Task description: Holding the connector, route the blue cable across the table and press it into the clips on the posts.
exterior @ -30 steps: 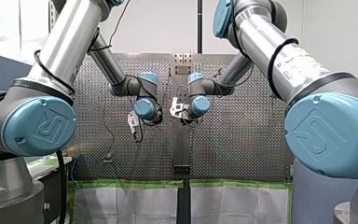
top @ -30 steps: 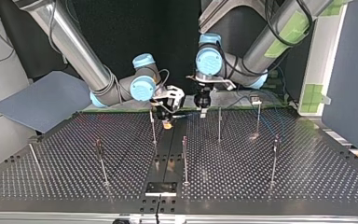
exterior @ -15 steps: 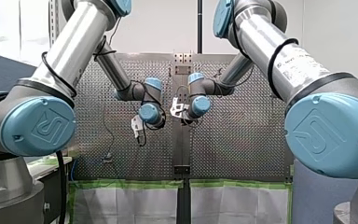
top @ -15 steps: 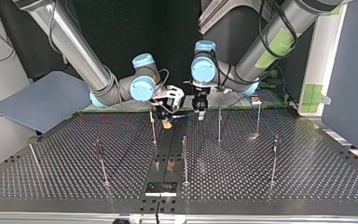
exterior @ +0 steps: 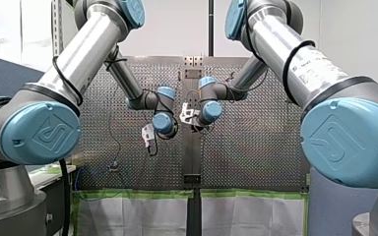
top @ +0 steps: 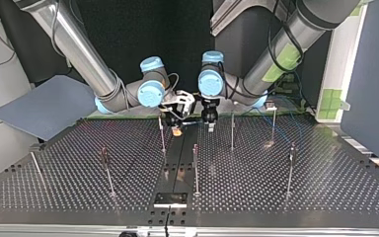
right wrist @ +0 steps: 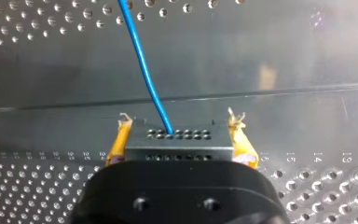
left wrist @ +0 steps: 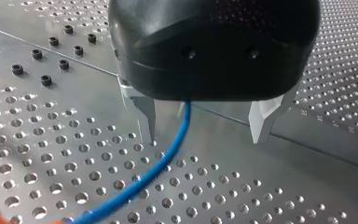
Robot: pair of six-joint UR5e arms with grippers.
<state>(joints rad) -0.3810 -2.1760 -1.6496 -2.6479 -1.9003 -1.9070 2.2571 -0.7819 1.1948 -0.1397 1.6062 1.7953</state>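
The right gripper (right wrist: 179, 132) is closed to the width of the grey connector (right wrist: 191, 142), its yellow pads (right wrist: 119, 144) pressed on both ends; the blue cable (right wrist: 144, 70) leaves the connector's holed face and runs ahead over the perforated table (right wrist: 284, 56); the left gripper (left wrist: 203, 136) stands wide open just above the table, the cable passing between its metal fingers (left wrist: 147, 116), nearer one; contact cannot be told; its black body hides the cable's upper run. The label (exterior: 310, 64) on the right arm is too small to read; clips on the thin posts (top: 195, 168) cannot be made out.
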